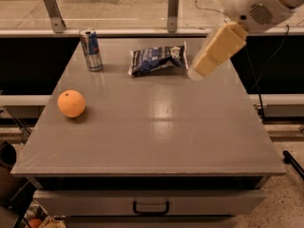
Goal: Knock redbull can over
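Observation:
The redbull can (90, 50) is a slim silver-and-blue can with a small red mark. It stands upright near the far left corner of the grey table (152, 141). My gripper (195, 73) hangs from the cream-coloured arm that reaches in from the upper right. It is above the far right part of the table, just right of the snack bag and well to the right of the can. It touches nothing.
A dark blue-and-white snack bag (157, 59) lies between the gripper and the can. An orange (71, 103) sits at the left edge. A glass rail with metal posts (173, 9) runs behind the table. A drawer handle (151, 208) shows below the front edge.

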Motion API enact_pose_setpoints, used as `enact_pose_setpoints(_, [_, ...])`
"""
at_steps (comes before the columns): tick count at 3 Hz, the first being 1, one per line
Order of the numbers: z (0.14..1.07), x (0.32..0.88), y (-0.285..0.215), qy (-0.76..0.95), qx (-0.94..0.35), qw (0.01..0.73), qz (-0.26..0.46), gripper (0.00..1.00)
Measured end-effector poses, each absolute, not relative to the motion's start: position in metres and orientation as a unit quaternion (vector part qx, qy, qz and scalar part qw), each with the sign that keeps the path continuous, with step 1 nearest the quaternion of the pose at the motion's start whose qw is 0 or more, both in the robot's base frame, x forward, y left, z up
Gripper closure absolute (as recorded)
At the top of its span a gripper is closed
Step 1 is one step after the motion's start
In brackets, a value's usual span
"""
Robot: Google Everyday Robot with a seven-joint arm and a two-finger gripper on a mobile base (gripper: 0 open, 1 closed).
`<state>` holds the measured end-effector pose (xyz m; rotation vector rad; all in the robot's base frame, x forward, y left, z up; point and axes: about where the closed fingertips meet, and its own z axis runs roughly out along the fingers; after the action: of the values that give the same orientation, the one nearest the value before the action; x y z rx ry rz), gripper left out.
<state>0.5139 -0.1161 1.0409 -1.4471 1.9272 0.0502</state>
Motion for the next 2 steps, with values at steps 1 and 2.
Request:
enact_pose_setpoints(1, [1.042,0.546,-0.064,0.745,-0.537,0.392,0.048,0.0])
enact_pose_setpoints(2, [1.034,0.579,-0.026,0.747,-0.506,0.423,0.084,0.0])
